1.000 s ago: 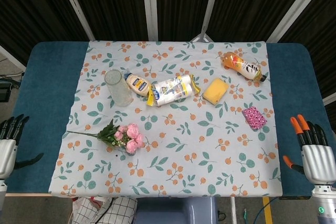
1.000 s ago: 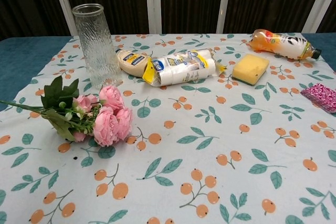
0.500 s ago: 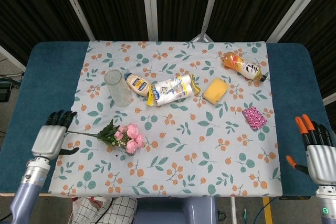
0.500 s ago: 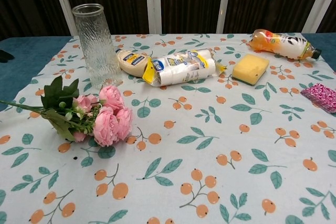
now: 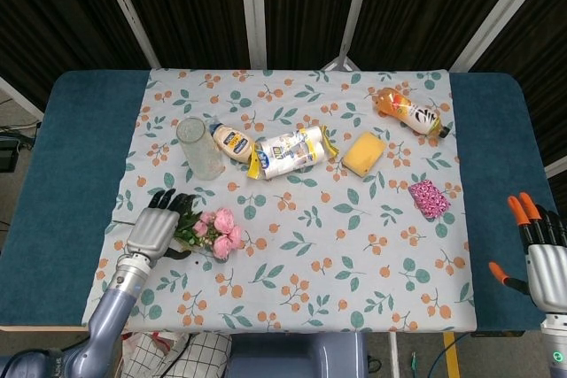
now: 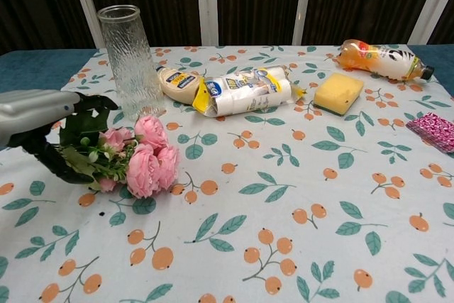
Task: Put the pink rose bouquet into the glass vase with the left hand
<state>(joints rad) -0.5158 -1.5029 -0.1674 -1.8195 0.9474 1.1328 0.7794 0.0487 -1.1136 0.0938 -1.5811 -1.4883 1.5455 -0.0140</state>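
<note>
Left hand (image 5: 152, 229) over pink rose bouquet (image 5: 213, 232) stems, fingers (image 5: 168, 202) spread (palm down)

Lighting is even, bright and diffuse from overhead; shadows are faint. Both views are sharp, without glare. Background at 12 o'clock is dark. The chest view shows no edge distortion.

Left robot hand (image 5: 154, 229) extended over the bench's front-left area, palm down, fingers spread, holding nothing. Right robot hand (image 5: 542, 258) upright off the front-right corner, fingers apart, empty.
</note>
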